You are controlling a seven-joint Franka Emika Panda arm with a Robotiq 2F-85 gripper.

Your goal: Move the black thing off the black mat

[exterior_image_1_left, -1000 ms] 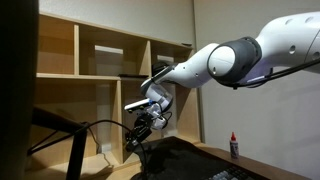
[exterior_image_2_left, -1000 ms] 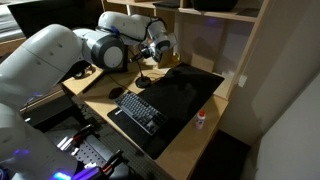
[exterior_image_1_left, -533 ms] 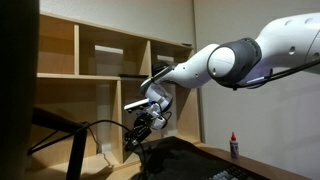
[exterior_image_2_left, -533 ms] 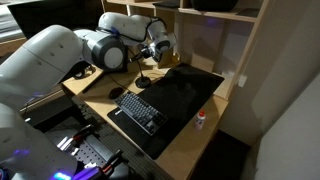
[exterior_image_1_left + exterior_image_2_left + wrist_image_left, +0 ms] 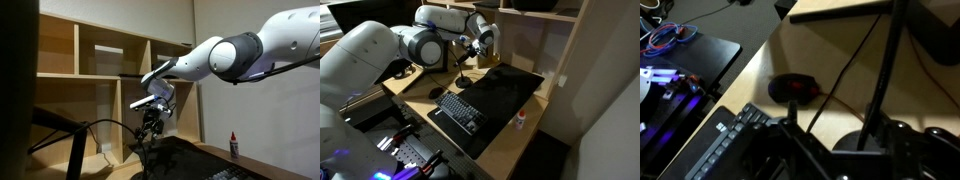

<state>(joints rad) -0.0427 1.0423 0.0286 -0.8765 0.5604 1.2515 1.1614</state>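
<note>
The black thing stands on the bare wood of the desk, beside the middle of the black mat's long edge. Its round base (image 5: 463,80) (image 5: 862,145) is down on the wood. Its thin neck (image 5: 468,58) (image 5: 883,70) rises from there. My gripper (image 5: 477,45) (image 5: 152,127) (image 5: 840,132) hangs over the base. The jaws stand apart on either side of the neck, and in the wrist view they do not pinch it. In an exterior view the mat (image 5: 190,160) is a dark sheet at the lower edge.
A black keyboard (image 5: 455,110) (image 5: 715,150) lies on the mat's near end, and a black mouse (image 5: 437,93) (image 5: 793,88) sits on the wood beside it. A small red-capped bottle (image 5: 521,120) (image 5: 234,145) stands at the desk edge. Wooden shelves (image 5: 110,70) rise behind, and cables trail across the desk.
The jaws have spread from shut to open and let go of the neck. The gripper has shifted sideways and turned slightly. The black thing's base has stayed put.
</note>
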